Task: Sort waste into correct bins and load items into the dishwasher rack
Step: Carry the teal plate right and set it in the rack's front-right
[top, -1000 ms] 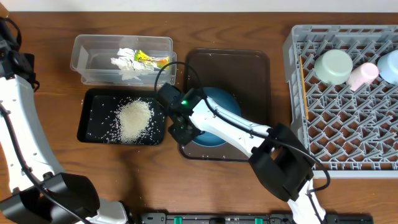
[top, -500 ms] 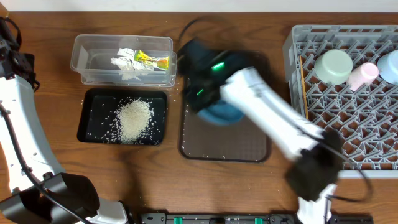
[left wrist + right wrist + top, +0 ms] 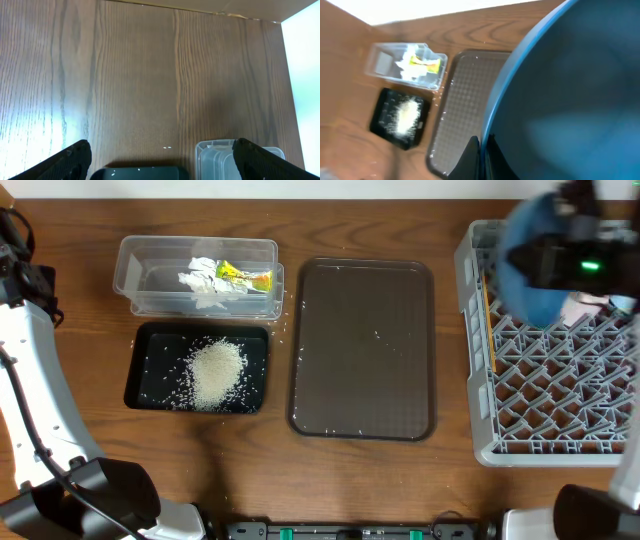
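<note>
We identify a robotics test bench staged as a dish-clearing station. A wood-grain table (image 3: 400, 480) carries a grey dishwasher rack (image 3: 560, 390) at right, a brown tray (image 3: 362, 350) centrally, and a clear tub (image 3: 130, 275) and black tray (image 3: 150, 380) at left. A white robot arm (image 3: 25, 360) stands at the left edge.

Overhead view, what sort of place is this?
Probably a staged dish-clearing station: a grey dishwasher rack, a brown serving tray, and two sorting bins, a clear tub of tissue and a black tray of rice.
</note>
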You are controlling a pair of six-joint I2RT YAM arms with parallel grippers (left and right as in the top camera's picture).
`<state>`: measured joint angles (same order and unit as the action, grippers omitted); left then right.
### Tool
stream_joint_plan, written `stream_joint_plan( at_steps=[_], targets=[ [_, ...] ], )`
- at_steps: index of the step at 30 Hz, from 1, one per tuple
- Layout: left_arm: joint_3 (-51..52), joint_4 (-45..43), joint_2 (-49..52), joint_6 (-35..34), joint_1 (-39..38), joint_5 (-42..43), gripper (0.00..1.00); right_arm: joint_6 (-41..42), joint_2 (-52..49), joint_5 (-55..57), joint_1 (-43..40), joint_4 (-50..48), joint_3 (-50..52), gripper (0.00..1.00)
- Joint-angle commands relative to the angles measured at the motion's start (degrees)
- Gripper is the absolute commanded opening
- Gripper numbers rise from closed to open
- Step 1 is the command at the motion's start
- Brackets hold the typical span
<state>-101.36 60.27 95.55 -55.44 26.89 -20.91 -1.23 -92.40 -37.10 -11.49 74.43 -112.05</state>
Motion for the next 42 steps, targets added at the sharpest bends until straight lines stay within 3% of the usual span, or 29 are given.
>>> stream_joint_plan(
  at_steps=[1, 11, 18, 23, 29, 34, 42],
  targets=[
    [-0.1, 0.3, 0.0, 0.5, 0.1, -0.5, 0.92, -8.4, 0.1, -17.5, -9.0, 1.6, 1.7, 0.01],
    [-0.1, 0.3, 0.0, 0.5, 0.1, -0.5, 0.92, -20.7, 0.1, -42.7, -29.0, -1.0, 19.3, 0.01],
    [-0.1, 0.3, 0.0, 0.5, 0.1, -0.5, 0.92, -18.7, 0.1, -50.6, -33.1, -11.0, 32.2, 0.01],
    [-0.1, 0.3, 0.0, 0.5, 0.1, -0.5, 0.92, -16.3, 0.1, -49.4, -34.1, -11.8, 35.2, 0.01],
    [-0.1, 0.3, 0.0, 0.5, 0.1, -0.5, 0.92, -9.1, 0.1, -34.0, -36.0, -11.1, 35.3, 0.01],
    [-0.1, 0.3, 0.0, 0.5, 0.1, -0.5, 0.92, -7.5, 0.2, -28.4, -38.3, -10.6, 35.3, 0.01],
    [-0.1, 0.3, 0.0, 0.5, 0.1, -0.5, 0.92, -3.5, 0.4, -22.3, -41.1, -10.8, 35.2, 0.21]
  ],
)
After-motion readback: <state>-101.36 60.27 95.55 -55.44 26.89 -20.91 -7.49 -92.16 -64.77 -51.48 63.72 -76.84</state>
